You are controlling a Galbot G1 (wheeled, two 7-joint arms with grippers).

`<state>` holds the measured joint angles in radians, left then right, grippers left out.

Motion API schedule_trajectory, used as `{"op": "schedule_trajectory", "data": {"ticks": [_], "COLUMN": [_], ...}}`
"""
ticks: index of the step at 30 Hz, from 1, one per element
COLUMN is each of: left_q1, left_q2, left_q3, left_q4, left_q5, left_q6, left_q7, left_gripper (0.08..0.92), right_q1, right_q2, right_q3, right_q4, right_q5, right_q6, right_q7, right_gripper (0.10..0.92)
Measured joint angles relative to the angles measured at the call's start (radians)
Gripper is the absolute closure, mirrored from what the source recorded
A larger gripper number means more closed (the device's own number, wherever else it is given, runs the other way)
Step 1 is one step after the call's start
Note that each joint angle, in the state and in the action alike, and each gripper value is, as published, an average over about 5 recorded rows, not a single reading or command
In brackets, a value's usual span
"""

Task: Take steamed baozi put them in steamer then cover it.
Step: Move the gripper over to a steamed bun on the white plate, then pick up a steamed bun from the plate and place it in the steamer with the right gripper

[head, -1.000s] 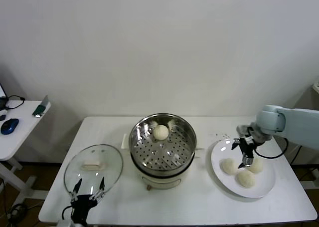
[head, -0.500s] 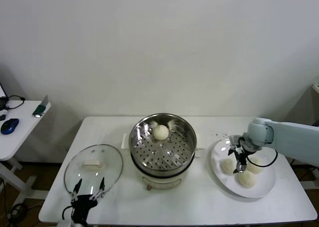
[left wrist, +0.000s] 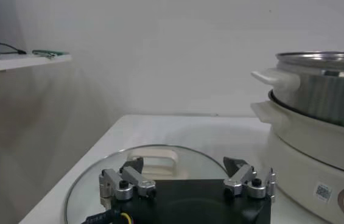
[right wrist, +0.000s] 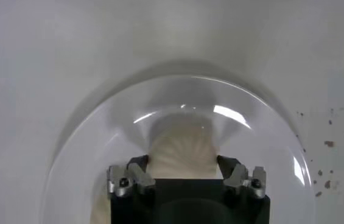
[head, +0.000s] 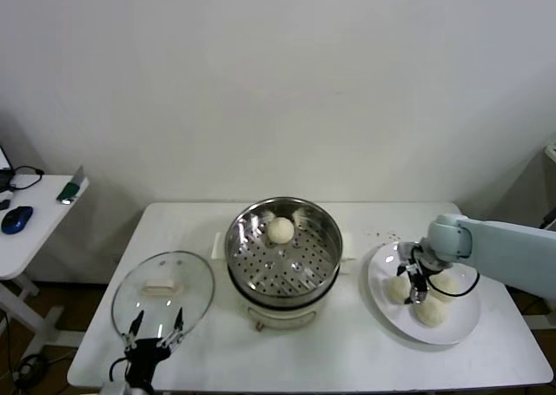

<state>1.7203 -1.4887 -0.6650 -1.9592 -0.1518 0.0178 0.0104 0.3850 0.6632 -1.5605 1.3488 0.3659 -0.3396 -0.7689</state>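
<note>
The steel steamer [head: 284, 258] stands mid-table with one steamed baozi [head: 280, 230] at its back. On the white plate [head: 460, 324] to the right lie three more baozi. My right gripper [head: 412, 284] is down on the left one [right wrist: 181, 152], its fingers pressed against both sides of the bun, which rests on the plate [right wrist: 92, 152]. The glass cover [head: 163, 286] with its white handle lies flat on the table at the left. My left gripper [head: 155, 332] hangs open at the cover's near edge [left wrist: 153, 159], holding nothing.
The steamer's white base and side handle [left wrist: 269, 78] rise close beside the left gripper. A side table [head: 30, 206] with a mouse and cables stands at the far left. Dark specks dot the tabletop behind the plate [head: 387, 234].
My right gripper dropped from above the plate onto the left bun and its fingers closed in on it. The left arm stayed still.
</note>
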Motion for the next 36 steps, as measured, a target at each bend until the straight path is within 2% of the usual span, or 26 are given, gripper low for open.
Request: {"op": "schedule_trajectory", "data": {"ticks": [12, 21, 29, 36], "left_q1": [-0.008, -0.015, -0.02, -0.026], "left_q2": [-0.005, -0.006, 0.004, 0.008], "left_q3": [0.006, 0.011, 0.021, 0.029], "left_q4": [0.0, -0.005, -0.018, -0.018], "left_q5": [0.001, 0.0, -0.002, -0.003], "left_q6": [0.002, 0.006, 0.012, 0.014], "left_q7": [-0.002, -0.003, -0.003, -0.003], "left_gripper": [0.177, 0.177, 0.177, 0.177], "right_q1": [0.087, 0.377, 0.662, 0.747], "right_q2": [0.013, 0.066, 0.167, 0.27], "right_q3": [-0.048, -0.214, -0.292, -0.215], "right_q4": [0.023, 0.055, 0.106, 0.182], "right_q5": [0.048, 0.157, 0.343, 0.545], "right_q6": [0.012, 0.054, 0.048, -0.035], "right_q7": [-0.03, -0.095, -0.133, -0.063], "right_gripper": [0.355, 0.358, 0.356, 0.355]}}
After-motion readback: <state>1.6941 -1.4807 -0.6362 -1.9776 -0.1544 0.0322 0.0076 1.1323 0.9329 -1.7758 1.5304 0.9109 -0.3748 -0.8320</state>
